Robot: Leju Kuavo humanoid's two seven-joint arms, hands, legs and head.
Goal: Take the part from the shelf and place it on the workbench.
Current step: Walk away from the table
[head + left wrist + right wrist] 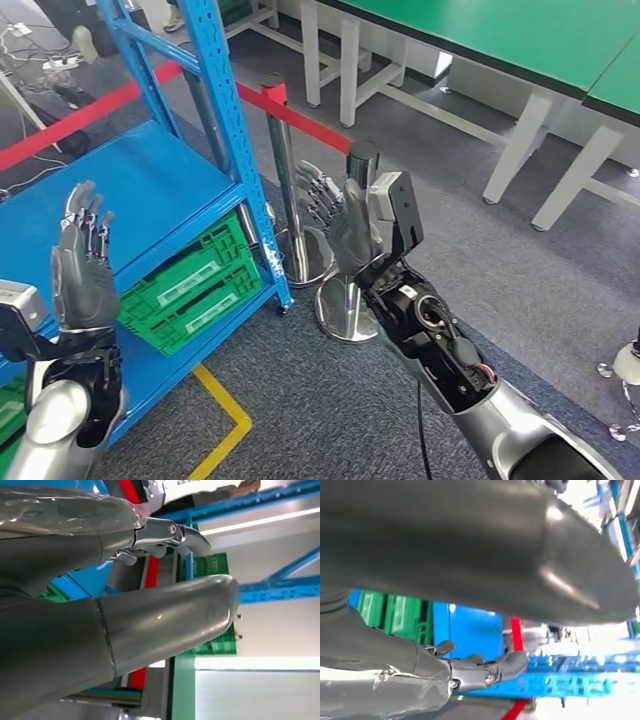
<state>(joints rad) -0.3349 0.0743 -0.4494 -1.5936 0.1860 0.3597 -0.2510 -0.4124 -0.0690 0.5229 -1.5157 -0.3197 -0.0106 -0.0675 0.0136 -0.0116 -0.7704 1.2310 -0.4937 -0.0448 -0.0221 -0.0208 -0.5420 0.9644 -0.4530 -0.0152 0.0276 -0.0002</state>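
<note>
Grey carpet, blue shelf (151, 185) on the left, green desk (528, 40) off to the far right. Both hands are up with fingers spread, holding nothing: left hand (81, 265) right at the shelf, right hand (340, 220) past its post. Can't spot the part itself, just green crates (192, 285) low on the shelf, so left looks nearer.

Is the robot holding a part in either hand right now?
No: in the head view the left hand and the right hand are both raised with fingers spread and nothing in them, beside the blue shelf.
</note>
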